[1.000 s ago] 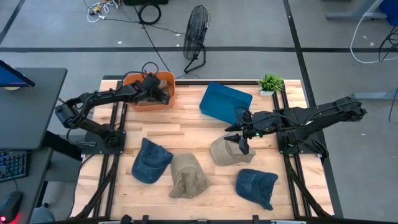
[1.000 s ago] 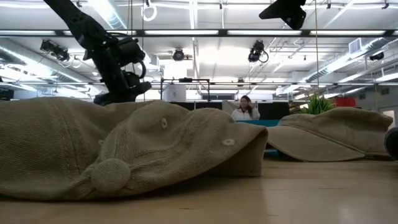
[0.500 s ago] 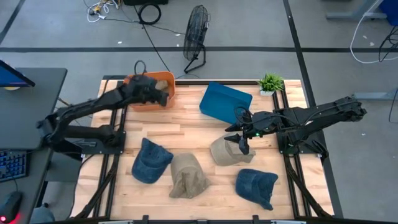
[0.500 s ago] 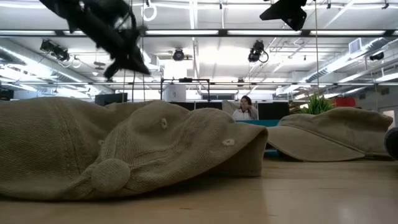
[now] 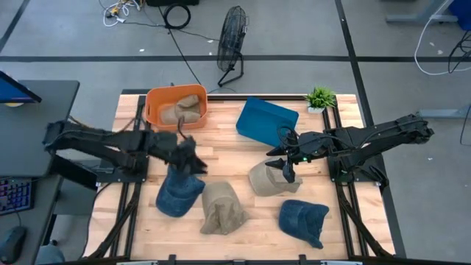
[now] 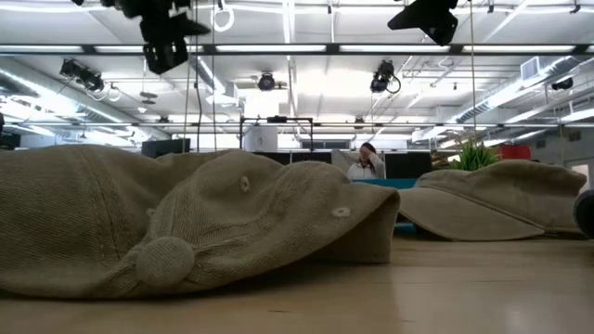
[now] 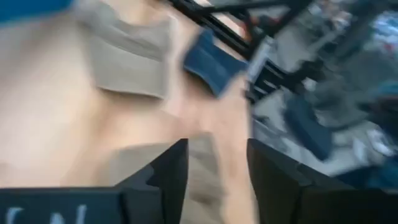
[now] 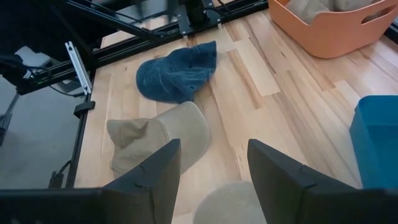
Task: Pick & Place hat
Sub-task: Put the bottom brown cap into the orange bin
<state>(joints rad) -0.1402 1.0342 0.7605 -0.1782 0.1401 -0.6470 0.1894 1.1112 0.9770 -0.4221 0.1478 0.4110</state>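
Now the left end effector point(image 5: 190, 156), fingers open and empty, is swinging away from the orange bin point(image 5: 153, 103) toward the tan cap at near centre-left, suggesting another pick. Meanwhile the right end effector point(image 5: 285, 170), open, is hovering over the other tan cap point(image 5: 263, 182).

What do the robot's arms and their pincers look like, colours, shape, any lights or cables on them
Both arms are dark, nearly black, built of slim jointed segments. The right arm carries a small green light near its wrist and thin cables along it. The right pincer has two flat, dark, angular fingers. The left pincer looks the same, with faint pale lettering on the body below it.
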